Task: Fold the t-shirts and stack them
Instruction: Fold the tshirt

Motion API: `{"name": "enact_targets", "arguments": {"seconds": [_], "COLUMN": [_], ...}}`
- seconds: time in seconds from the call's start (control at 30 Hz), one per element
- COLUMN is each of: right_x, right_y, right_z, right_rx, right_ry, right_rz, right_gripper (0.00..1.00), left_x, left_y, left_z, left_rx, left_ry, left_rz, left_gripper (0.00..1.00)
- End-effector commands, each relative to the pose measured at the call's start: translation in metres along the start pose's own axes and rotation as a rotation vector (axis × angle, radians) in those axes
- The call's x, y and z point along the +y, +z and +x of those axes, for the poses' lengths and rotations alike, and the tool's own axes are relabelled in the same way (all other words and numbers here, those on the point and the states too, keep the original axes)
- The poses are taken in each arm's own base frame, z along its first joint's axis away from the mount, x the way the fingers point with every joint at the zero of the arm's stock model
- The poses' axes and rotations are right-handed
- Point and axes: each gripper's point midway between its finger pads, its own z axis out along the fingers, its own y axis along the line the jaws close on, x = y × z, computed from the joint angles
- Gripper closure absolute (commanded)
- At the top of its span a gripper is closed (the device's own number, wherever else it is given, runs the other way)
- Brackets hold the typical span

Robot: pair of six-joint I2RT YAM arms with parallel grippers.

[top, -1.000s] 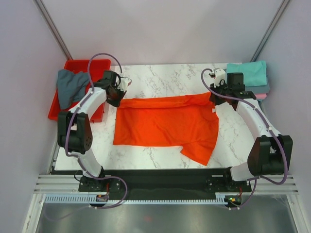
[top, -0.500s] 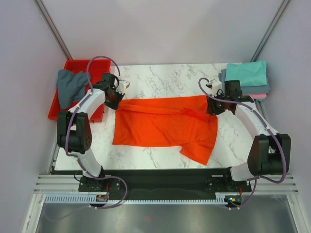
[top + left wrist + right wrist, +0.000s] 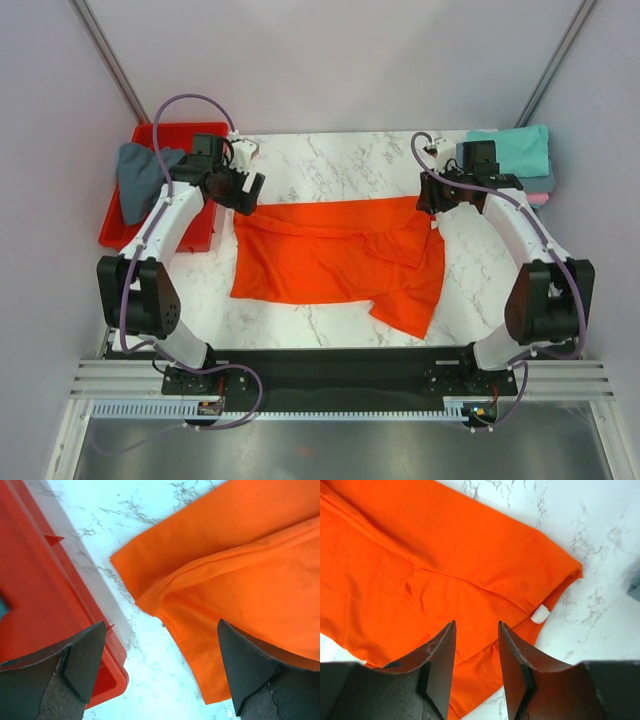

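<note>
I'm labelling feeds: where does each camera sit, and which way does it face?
Top external: above and behind the arms, looking down on the table; both arms show.
Left wrist: faces down past its fingers at the orange t-shirt and red tray.
Right wrist: faces down past its fingers at the t-shirt's tagged corner.
All share the t-shirt.

Orange tee (image 3: pixel 330 255) part-folded centre, teal tee (image 3: pixel 512 150) stacked far right

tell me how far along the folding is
Done: folded teal t-shirt tops the far-right stack. In hand: the orange-red t-shirt has its far edge folded over; left pincer and right pincer hover open above it. Left: finishing it, and the grey-blue t-shirt in the red tray.
</note>
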Motion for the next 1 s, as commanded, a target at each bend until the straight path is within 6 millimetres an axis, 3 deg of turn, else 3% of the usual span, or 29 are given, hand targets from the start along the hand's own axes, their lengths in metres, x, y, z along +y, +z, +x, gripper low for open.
{"name": "enact_targets", "arguments": {"seconds": [0.0,0.1,0.27,0.33,0.37,0.67,0.87,0.97], "right_x": [-0.005,-0.011,-0.018,-0.022,-0.024,-0.038,-0.053,-0.068], "right_y": [0.028,0.043,0.058,0.067,0.070,0.103,0.121,0.133], "right_z": [-0.009,-0.018,-0.018,-0.015,-0.014,0.004,0.009,0.010], "right_rx": [-0.013,-0.023,-0.007,0.000,0.004,0.056,0.074,0.076], "right_ry": [0.068,0.090,0.101,0.105,0.109,0.143,0.184,0.231], "right_rz": [-0.046,-0.054,-0.058,-0.060,-0.061,-0.062,-0.052,-0.040], "right_gripper": [0.53,0.54,0.54,0.54,0.54,0.55,0.56,0.57], "left_x": [-0.019,-0.024,-0.029,-0.031,-0.035,-0.027,-0.039,-0.052], "left_y": [-0.002,-0.002,0.009,0.024,0.033,0.091,0.082,0.078], "left_z": [0.010,0.025,0.031,0.037,0.032,0.022,0.028,0.048], "left_rx": [0.048,0.075,0.108,0.148,0.137,0.199,0.229,0.275], "left_ry": [-0.060,-0.065,-0.063,-0.065,-0.132,-0.139,-0.116,-0.112], "left_rz": [0.087,0.096,0.113,0.129,0.140,0.158,0.182,0.208], "left_gripper": [0.01,0.01,0.01,0.01,0.01,0.01,0.01,0.01]}}
